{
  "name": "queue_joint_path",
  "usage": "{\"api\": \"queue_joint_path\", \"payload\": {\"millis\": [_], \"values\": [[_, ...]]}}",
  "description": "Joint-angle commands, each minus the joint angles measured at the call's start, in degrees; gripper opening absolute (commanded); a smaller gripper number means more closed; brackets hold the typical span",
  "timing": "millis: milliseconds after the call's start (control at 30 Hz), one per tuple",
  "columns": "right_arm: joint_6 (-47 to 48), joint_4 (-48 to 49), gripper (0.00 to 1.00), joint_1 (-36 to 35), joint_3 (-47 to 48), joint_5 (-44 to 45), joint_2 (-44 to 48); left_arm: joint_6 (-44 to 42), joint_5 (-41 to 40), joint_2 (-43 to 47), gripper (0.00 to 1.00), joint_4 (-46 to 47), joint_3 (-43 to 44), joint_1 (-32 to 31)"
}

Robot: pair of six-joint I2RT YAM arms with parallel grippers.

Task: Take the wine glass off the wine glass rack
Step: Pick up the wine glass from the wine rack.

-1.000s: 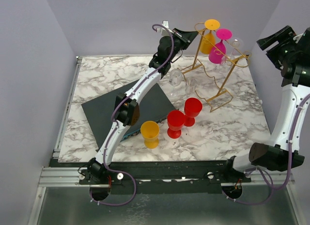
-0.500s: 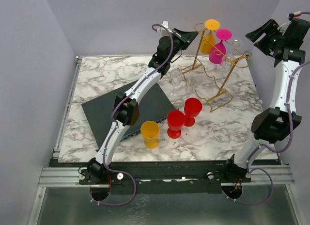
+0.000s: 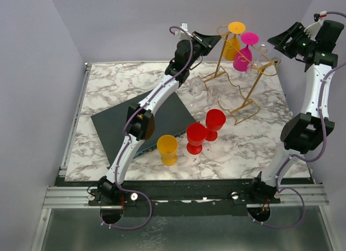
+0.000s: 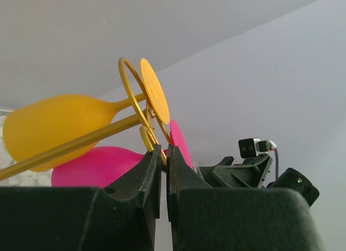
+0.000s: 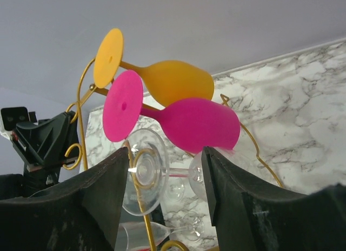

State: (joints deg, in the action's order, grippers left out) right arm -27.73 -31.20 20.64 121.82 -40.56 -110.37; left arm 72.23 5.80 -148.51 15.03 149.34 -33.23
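The wine glass rack (image 4: pixel 81 143) stands at the upper right of the marble tabletop (image 3: pixel 119 83) in the overhead view. Three glasses hang from it upside down, feet uppermost. From left to right in the right wrist view they are a yellow wine glass (image 5: pixel 173 80) at the top, a pink wine glass (image 5: pixel 197 124) below it, and a clear wine glass (image 5: pixel 154 191) at lower centre.

The clear one looks like the next to come off, since it sits straight ahead of the right arm. It is probably light, thin-walled, smooth and brittle, so a hard squeeze or a knock on the wire could crack it. The stem looks like the best place to take it, just under the foot. From there it should slide out along the rail rather than be pulled straight down. The rack itself is slight and could tip or skate.

The left claw (image 4: pixel 164 149) is closed almost completely, its tips pinching the gold wire at the rack's curled end. This appears to steady the frame.

The right claw (image 5: pixel 165 156) stands wide apart and holds nothing. The clear glass's stem shows between its tips, but I cannot tell whether they touch it.
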Motion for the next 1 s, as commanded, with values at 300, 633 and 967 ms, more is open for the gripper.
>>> {"api": "queue_joint_path", "payload": {"millis": [300, 633, 967], "values": [[-1.2, 3.5, 0.52, 1.2, -3.1, -11.3, 0.6, 0.1, 5.4, 0.6, 0.0, -3.1, -0.5, -1.0], [-2.7, 2.9, 0.31, 1.3, -2.2, -13.5, -0.5, 0.0, 5.4, 0.5, 0.0, -3.2, 0.0, -1.0], [-8.2, 5.4, 0.03, 2.1, -3.3, -13.7, 0.2, 0.3, 5.2, 0.6, 0.0, -3.2, 0.1, -1.1]]}}
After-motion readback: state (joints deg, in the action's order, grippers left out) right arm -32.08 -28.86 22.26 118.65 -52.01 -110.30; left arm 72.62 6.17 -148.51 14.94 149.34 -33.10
